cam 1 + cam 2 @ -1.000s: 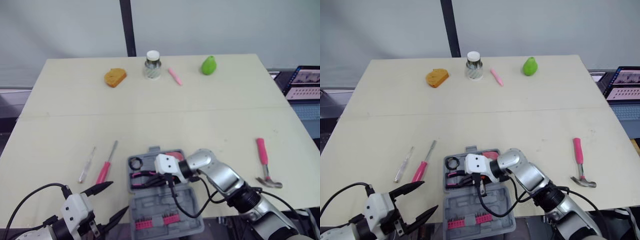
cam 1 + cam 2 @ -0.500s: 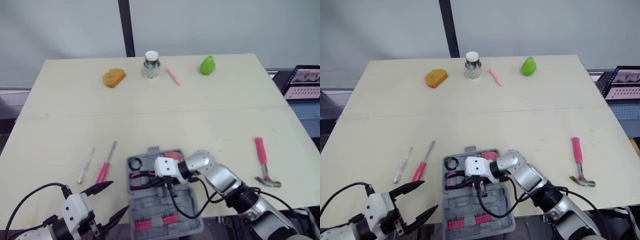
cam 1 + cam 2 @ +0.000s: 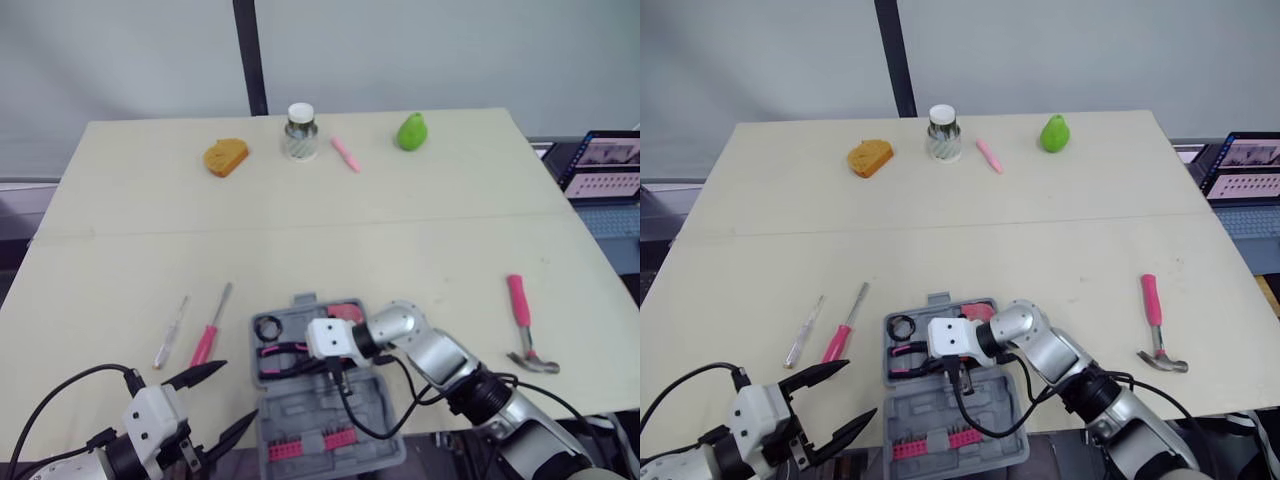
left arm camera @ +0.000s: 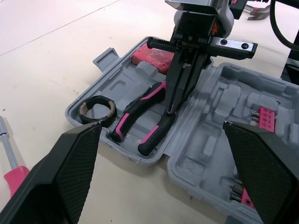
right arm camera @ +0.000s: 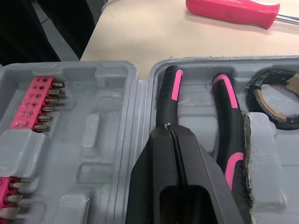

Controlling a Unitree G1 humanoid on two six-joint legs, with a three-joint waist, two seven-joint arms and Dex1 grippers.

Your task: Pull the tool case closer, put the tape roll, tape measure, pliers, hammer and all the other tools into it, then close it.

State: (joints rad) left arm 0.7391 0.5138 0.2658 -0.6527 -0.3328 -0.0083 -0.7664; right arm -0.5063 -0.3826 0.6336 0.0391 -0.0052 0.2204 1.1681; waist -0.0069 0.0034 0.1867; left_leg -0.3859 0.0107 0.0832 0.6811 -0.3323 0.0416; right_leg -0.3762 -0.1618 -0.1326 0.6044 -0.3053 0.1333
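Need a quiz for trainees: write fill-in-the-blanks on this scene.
1. The case, holding the pliers and tape roll, lies ____.
2. The right pincer, over the pliers, is ____.
3. The hammer lies to the case's ____.
Missing words: open; shut; right.

The pale tabletop [image 3: 420, 250] carries a row near its far edge: an orange lump [image 3: 226, 156] at 11 o'clock, a white-capped jar [image 3: 300, 132] and a pink pen [image 3: 345, 153] at 12, and a green pear-shaped thing [image 3: 411, 131] at 1. An open grey tool case [image 3: 300, 405] lies at 6. A clear-handled screwdriver [image 3: 172, 331] and a pink-handled screwdriver [image 3: 214, 323] lie side by side at 8, and a pink-handled hammer [image 3: 523, 320] at 4.
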